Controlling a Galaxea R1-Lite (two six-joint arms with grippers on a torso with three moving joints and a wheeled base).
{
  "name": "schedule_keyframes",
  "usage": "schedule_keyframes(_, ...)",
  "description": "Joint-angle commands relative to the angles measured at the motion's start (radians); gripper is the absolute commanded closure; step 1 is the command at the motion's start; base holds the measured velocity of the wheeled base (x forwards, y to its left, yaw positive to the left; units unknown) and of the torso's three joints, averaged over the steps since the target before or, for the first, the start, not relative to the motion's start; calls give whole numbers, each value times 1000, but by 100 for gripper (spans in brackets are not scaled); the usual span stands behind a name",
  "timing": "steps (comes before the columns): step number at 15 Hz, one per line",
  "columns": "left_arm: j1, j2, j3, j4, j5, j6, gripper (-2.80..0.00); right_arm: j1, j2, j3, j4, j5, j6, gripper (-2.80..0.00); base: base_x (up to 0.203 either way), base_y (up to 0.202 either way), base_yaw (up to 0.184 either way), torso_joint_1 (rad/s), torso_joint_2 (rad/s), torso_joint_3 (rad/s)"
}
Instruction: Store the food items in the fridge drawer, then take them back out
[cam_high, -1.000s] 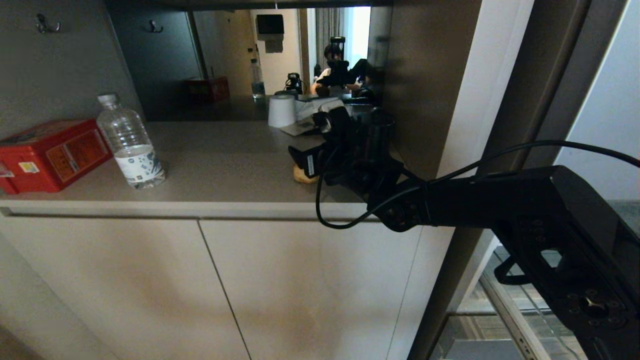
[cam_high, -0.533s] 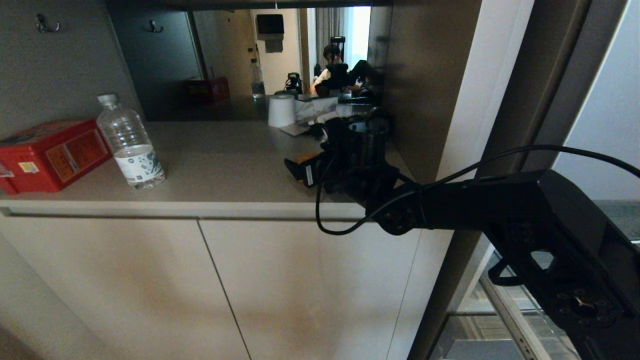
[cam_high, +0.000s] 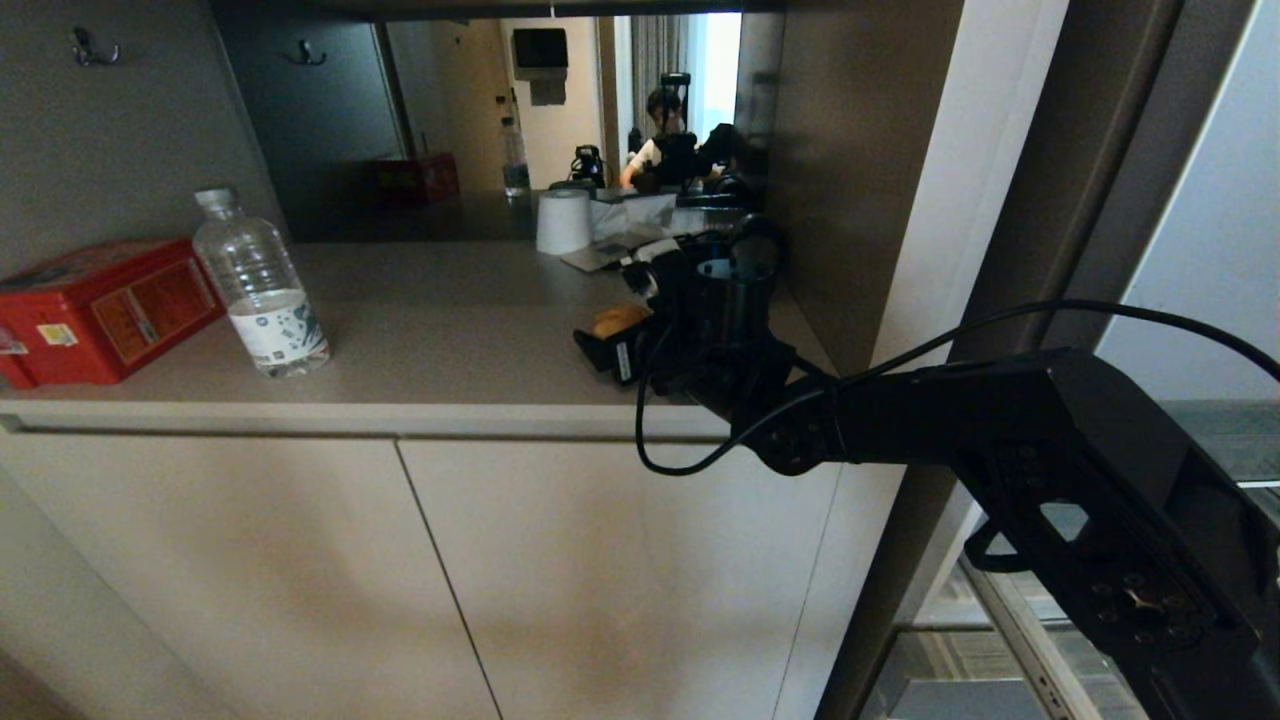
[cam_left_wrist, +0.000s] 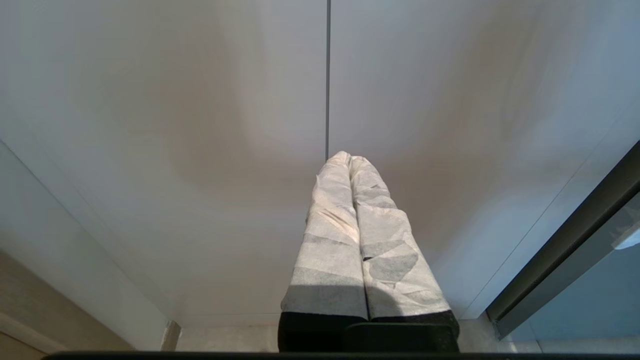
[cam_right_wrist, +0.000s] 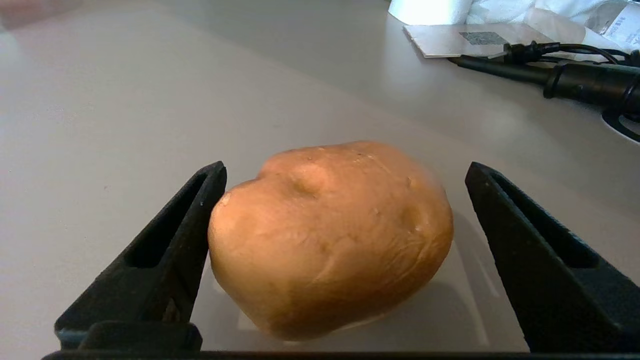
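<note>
So the potato (cam_right_wrist: 330, 240) is sitting on the grey tabletop (cam_right_wrist: 125, 100), right between the two black fingers of the right claw (cam_right_wrist: 340, 260). The claw is spread wide: one finger sits right up against one side of the potato, possibly just touching it, and there's a clear gap on the other side, so it isn't gripping anything. From the head view you can just see the tan lump (cam_high: 620, 319) peeking out past the arm, near the right end of the tabletop.

My guess is this is either a set-down or a pre-grab. Either way, the trick is to keep the fingers level and not clip the potato, because it's rounded and lumpy and would roll easily on that smooth, slightly glossy surface. If it's a grab, centre it first so both sides close evenly.

The skin looks matte, a bit wrinkled, with little dimples and eyes. No sign of the pepper or the fridge drawer here.

Beyond it there's a black cable (cam_right_wrist: 550, 75), and a paper card (cam_right_wrist: 465, 37), with a clear water bottle (cam_high: 260, 285) and a red box (cam_high: 100, 305) off at the left end of the tabletop. The left claw (cam_left_wrist: 350, 160), wrapped in white cloth-like tape, hangs pinched together by the pale cabinet doors (cam_left_wrist: 200, 125).
</note>
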Motion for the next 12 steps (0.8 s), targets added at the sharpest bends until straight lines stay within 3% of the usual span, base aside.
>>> schedule_keyframes(1,0,0,0,1,0,0,0,-2,1,0,-4,-1,-1,0,0,0,0,0,0,0)
schedule_keyframes(12,0,0,0,1,0,-1,0,-2,-64,20,-2,-12,4,0,0,0,0,0,0,0)
